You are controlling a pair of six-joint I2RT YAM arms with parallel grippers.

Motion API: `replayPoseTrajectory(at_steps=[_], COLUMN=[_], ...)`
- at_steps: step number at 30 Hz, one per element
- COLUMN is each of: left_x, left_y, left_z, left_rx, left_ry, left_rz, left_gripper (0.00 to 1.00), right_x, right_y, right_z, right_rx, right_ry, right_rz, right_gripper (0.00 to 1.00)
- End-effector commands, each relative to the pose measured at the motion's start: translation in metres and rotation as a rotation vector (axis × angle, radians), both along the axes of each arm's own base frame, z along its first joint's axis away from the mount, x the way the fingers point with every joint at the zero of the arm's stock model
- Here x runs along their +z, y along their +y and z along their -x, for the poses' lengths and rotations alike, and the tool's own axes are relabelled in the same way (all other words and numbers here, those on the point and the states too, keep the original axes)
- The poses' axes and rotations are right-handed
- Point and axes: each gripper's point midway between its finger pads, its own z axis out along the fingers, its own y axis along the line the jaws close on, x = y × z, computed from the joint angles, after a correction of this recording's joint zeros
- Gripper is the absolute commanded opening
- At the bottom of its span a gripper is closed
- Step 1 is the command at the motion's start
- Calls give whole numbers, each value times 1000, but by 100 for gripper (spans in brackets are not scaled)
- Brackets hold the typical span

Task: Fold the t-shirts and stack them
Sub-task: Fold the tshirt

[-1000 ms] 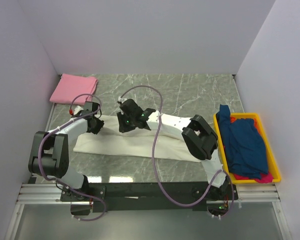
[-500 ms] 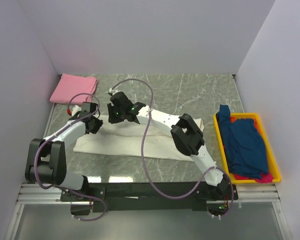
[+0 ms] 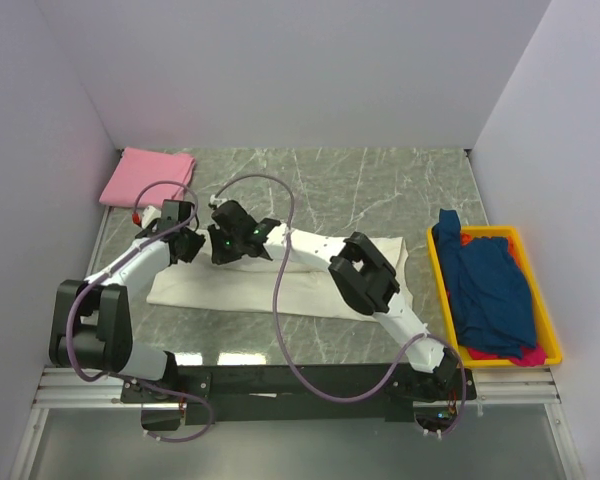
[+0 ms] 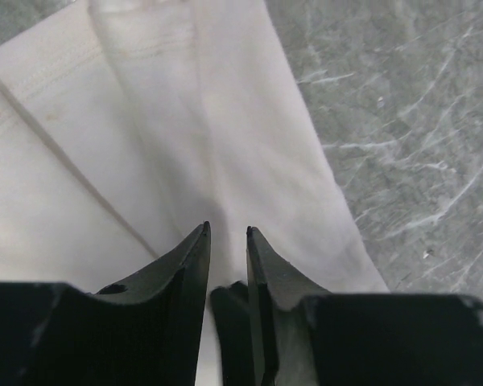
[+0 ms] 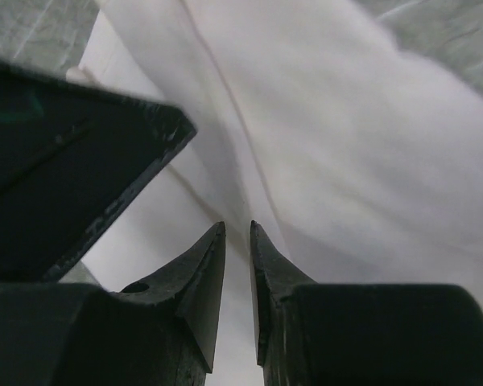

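We count two arms, the left arm (image 3: 120,265) and the right arm (image 3: 365,275). Each ends in one gripper, making two: the left gripper (image 4: 227,233) and the right gripper (image 5: 237,229). There are two purple cables, one per arm. One yellow bin (image 3: 552,340) sits at the right of the frame. We see one cream-white t-shirt (image 3: 240,285) at centre, one pink t-shirt (image 3: 148,176) at upper left, and dark blue cloth (image 3: 490,285) over magenta cloth (image 3: 525,355) in the bin. How many shirts are there we cannot tell.

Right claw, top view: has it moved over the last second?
Yes. The right claw has swept left across the cream t-shirt, farther from the yellow bin, and now sits close beside the left claw.
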Motion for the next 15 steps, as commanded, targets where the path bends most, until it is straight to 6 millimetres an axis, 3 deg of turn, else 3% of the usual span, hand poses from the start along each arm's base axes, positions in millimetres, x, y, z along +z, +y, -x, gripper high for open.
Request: replayPoseTrajectory(at_steps=[1,8,15], left_x=[15,19,3], left_y=[3,3,3], left_z=[-16,-31,-34], left_rx=[7,3,9], left_ry=[-40,-52,-10], left_rz=[-12,-1,-5], left_gripper=[31,33,32], right_x=[21,22,25], right_y=[13,14,12], right_z=[13,25,28], right_rx=[30,57,55], right_ry=[-17,6,-8], right_rz=[-59,-89,-88], right_gripper=[26,25,24])
